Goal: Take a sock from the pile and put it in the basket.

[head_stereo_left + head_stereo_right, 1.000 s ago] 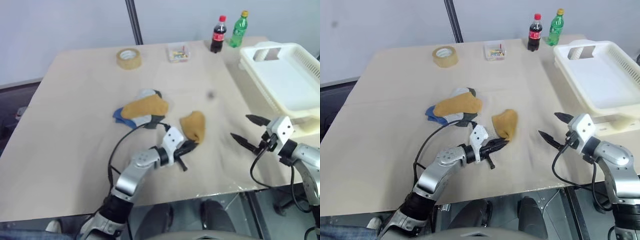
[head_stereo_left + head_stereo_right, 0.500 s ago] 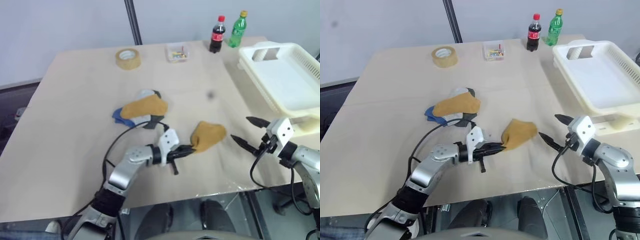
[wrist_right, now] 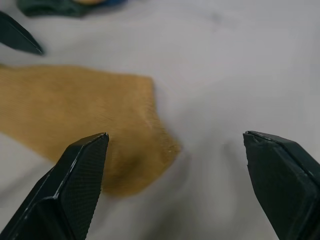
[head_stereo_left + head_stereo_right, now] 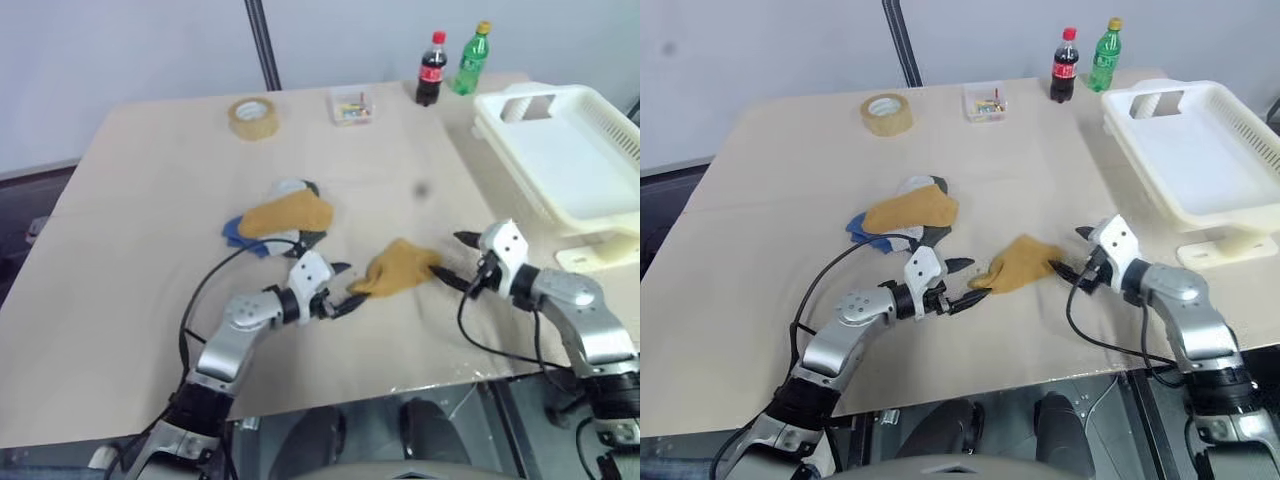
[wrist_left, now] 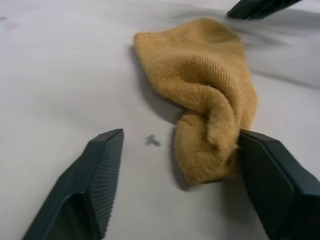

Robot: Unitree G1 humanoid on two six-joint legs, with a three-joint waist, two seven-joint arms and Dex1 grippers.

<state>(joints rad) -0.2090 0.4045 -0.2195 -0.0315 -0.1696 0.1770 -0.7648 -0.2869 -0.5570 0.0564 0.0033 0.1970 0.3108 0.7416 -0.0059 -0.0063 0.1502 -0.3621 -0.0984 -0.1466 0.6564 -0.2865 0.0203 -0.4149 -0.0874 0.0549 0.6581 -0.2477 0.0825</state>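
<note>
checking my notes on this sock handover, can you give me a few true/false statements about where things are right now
1. A mustard-yellow sock lies on the table between the two grippers. True.
2. The left gripper is clamped shut on that sock. False: its fingers stand open, one touching the sock's near end.
3. The right gripper is open, at the sock's other end. True.
4. The basket already holds a sock. False: its inside is bare.
5. The pile sits inside the small clear box. False: the pile lies on the table, well apart from that box, which stands at the far edge near the roll of tape.
</note>
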